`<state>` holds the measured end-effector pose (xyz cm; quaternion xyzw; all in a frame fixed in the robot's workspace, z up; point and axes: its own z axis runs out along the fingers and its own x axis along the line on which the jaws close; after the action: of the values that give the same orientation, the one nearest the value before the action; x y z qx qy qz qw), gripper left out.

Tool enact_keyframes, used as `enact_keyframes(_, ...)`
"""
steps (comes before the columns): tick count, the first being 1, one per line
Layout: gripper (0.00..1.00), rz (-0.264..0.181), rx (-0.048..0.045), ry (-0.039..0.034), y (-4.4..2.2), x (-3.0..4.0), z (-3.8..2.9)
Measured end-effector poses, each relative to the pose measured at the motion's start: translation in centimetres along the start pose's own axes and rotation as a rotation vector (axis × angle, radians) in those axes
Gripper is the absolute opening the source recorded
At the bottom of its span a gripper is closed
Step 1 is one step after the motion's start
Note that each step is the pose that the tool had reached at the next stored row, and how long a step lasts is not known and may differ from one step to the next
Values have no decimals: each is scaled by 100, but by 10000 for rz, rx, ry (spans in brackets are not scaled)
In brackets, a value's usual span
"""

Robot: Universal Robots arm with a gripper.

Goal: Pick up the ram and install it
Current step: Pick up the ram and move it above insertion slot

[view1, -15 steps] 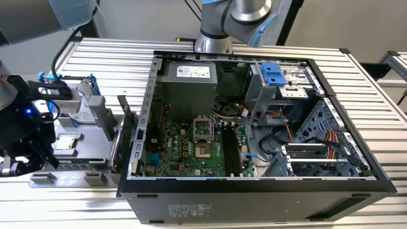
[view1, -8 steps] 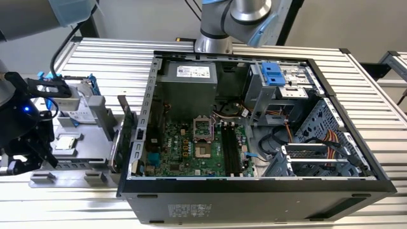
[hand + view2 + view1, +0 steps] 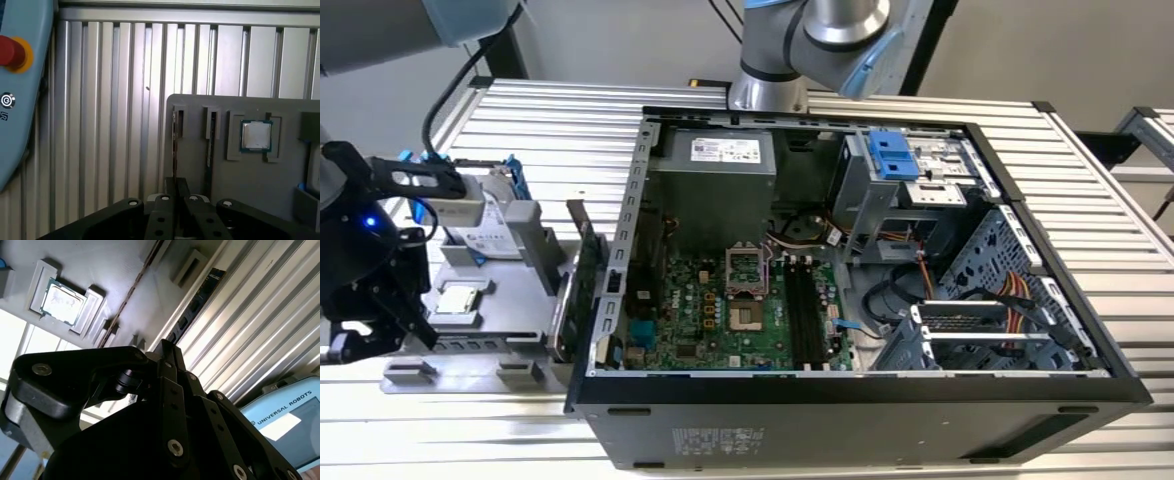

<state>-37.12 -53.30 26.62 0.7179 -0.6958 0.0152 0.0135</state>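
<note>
The ram [image 3: 200, 295] is a thin dark stick with small chips. It is held on edge above the outermost slot of a grey parts holder [image 3: 125, 270], beside the ribbed table. In the first wrist view the ram [image 3: 174, 145] is a thin line running down toward my fingertips. My gripper [image 3: 176, 181] is shut on the stick's near end, holding it. In the exterior view my black gripper [image 3: 360, 335] hangs at the holder's [image 3: 480, 340] left side, away from the open computer case [image 3: 854, 400].
A processor chip [image 3: 256, 135] lies in a pocket of the holder, and a second slot [image 3: 212, 130] runs beside the ram's. A tall dark card [image 3: 584, 255] stands upright between holder and case. The motherboard's memory slots [image 3: 803, 320] lie inside the case. A light-blue pendant [image 3: 20, 100] rests on the table.
</note>
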Motion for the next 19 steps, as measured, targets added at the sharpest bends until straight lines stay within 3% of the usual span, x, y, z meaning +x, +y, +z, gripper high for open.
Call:
enact_keyframes(4, 0, 0, 0, 5, 0, 2, -39)
enact_keyframes(14, 0, 1, 13, 8, 0, 4, -216)
enact_keyframes(16, 0, 2, 49, -20, 0, -2, -238)
enact_keyframes(19, 0, 6, 130, -133, -1, -19, -253)
